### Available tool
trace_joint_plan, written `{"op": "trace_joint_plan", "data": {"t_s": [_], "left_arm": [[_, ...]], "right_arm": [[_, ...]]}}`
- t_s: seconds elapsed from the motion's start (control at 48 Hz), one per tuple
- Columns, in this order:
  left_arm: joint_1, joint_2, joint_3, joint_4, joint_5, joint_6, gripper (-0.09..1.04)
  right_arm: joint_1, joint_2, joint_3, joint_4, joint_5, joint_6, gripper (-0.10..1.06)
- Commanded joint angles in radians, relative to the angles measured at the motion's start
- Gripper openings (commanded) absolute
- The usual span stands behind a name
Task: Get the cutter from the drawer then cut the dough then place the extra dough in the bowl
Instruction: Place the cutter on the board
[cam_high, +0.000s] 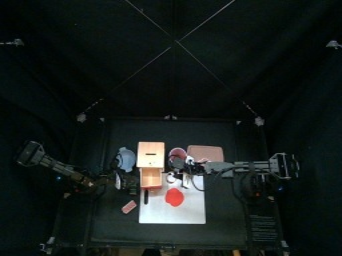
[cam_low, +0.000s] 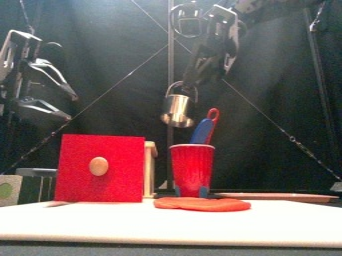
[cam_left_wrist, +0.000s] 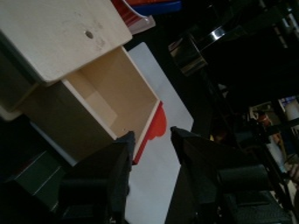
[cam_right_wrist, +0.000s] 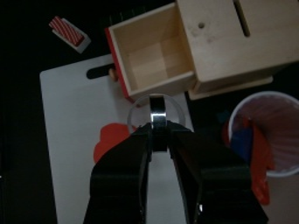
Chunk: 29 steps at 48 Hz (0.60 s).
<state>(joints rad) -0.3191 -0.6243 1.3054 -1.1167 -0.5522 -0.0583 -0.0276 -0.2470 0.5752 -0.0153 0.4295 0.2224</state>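
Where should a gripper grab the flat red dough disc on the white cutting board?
Probably at its rim, coming straight down from above: the flat red dough disc lies thin against the white cutting board, so only an edge offers a pinch.

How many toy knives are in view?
2: a blue knife and a red knife, both standing in the red cup; the cup may hide more.

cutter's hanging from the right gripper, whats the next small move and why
Probably swing the cutter forward until it hangs over the red dough. The right gripper holds it by the wire handle, clear of the open drawer, and the dough lies, apparently uncut, on the white board nearer the table's front.
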Motion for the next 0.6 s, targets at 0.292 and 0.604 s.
{"op": "trace_joint_plan", "data": {"t_s": [0.292,0.604], "left_arm": [[0.025,-0.009,-0.021,0.006,-0.003,0.002,0.78],[0.040,-0.009,-0.021,0.006,-0.003,0.002,0.78]], "right_arm": [[0.049,-0.060,0.178,0.063,-0.020,0.034,0.59],[0.052,-0.038,0.219,0.058,-0.081,0.037,0.59]]}}
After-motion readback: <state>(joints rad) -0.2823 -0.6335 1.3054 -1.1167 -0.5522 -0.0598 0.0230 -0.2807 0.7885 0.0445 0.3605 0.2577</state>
